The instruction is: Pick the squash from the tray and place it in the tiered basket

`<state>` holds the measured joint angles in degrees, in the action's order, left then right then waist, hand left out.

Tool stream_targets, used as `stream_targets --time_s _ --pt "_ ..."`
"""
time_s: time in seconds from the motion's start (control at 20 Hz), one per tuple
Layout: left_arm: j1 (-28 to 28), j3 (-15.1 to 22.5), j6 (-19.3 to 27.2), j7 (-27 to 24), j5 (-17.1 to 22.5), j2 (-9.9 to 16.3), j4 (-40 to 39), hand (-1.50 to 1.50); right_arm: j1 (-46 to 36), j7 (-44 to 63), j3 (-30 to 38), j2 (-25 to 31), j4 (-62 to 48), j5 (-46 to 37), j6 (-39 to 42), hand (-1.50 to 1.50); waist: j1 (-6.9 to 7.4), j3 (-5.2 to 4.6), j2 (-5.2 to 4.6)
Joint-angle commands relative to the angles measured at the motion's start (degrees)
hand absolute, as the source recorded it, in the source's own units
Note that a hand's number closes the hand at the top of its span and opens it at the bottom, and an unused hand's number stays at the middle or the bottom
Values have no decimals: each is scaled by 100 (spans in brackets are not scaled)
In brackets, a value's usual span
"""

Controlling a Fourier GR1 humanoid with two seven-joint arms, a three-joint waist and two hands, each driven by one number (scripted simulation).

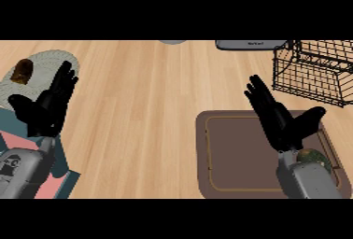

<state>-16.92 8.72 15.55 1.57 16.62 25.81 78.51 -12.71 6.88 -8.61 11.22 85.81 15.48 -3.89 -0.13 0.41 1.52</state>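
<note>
Spanning the frame, a light wooden counter [151,116] is seen. A brown tray [234,154] lies at lower right; the squash [312,156] is glimpsed on it, mostly hidden by the right forearm. The right hand [279,116] is held open above the tray. The wire basket [314,70] stands at upper right. The left hand [48,105] is open at left, beside a pale plate [48,60].

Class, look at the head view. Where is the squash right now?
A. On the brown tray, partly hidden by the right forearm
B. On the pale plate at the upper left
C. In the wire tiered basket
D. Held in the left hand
A: the squash lies on the brown tray, peeking out beside the right forearm, while the right hand above it is open and holds nothing.
</note>
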Motion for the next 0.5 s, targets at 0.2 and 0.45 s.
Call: stream_targets --time_s 0.2,0.45 --pt "1070 141 480 142 -266 -121 -298 0 492 -640 1912 1595 731 -1161 -1544 150 -595 -86 -5" --pt "1369 50 552 396 -114 -181 -247 0 1156 -320 3701 1075 276 -959 -3586 -150 -924 -47 12"
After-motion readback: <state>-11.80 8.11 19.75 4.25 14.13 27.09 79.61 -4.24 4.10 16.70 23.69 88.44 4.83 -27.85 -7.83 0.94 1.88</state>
